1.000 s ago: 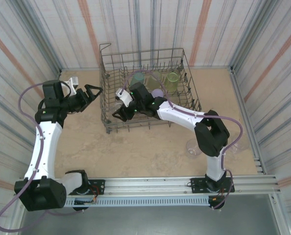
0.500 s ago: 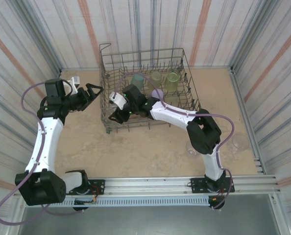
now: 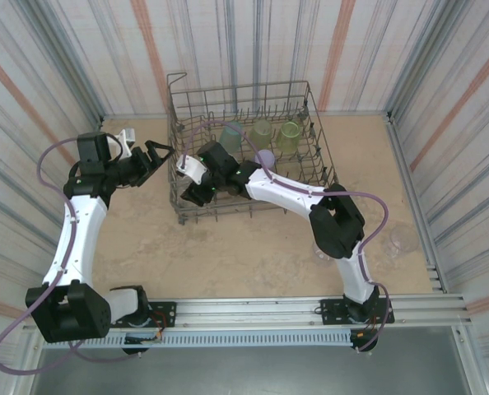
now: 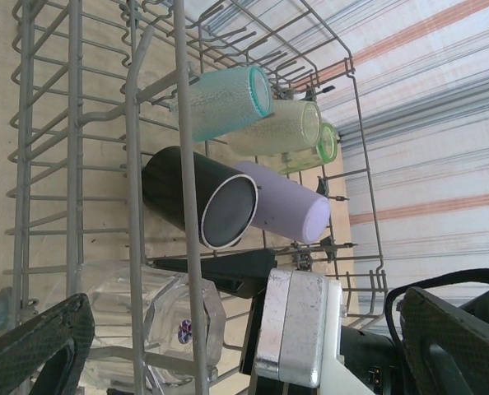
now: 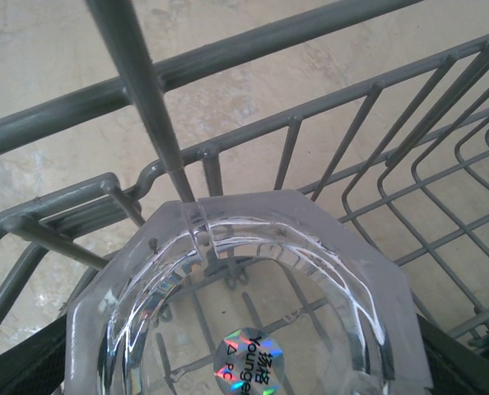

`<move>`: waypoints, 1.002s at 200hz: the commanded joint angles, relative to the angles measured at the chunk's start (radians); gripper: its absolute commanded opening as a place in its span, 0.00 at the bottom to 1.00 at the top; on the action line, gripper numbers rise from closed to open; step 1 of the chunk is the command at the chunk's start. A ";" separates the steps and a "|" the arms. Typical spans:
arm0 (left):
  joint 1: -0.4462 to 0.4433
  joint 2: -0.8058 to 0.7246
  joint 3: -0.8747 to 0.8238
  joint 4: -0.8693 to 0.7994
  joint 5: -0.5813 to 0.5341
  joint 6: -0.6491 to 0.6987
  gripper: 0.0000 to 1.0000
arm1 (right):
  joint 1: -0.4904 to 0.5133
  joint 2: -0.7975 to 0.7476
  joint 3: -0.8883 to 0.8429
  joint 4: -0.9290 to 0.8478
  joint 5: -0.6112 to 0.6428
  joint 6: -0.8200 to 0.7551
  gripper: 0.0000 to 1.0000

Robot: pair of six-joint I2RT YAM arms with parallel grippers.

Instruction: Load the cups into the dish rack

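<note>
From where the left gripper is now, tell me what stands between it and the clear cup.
The dish rack's wire side wall. The left gripper hangs open outside it, and the clear cup sits just inside, held by the right gripper.

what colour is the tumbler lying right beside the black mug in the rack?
The tumbler is pale purple; clearest in the left wrist view.

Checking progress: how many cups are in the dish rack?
6. Far row: teal tumbler, pale green tumbler, green tumbler. In front: black mug, purple tumbler. Near-left corner: clear tumbler in the right gripper's jaws. Others may be hidden.
</note>
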 commanded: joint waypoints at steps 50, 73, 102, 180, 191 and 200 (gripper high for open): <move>0.011 0.006 -0.006 0.010 0.009 0.029 0.99 | 0.019 0.062 0.005 -0.054 -0.016 0.006 0.28; 0.011 0.005 -0.006 0.006 0.006 0.032 0.98 | 0.016 0.032 -0.021 -0.018 -0.090 0.048 0.29; 0.013 0.005 -0.004 0.006 0.005 0.034 0.99 | 0.017 0.016 -0.040 0.002 -0.132 0.090 0.29; 0.019 0.011 0.000 0.003 0.006 0.034 0.99 | 0.049 0.055 -0.049 -0.076 0.002 0.034 0.32; 0.020 0.012 0.000 0.001 0.007 0.035 0.99 | 0.052 0.070 -0.041 -0.098 0.029 0.019 0.34; 0.022 0.012 0.001 0.002 0.006 0.035 0.99 | 0.056 0.082 -0.030 -0.115 0.054 0.012 0.37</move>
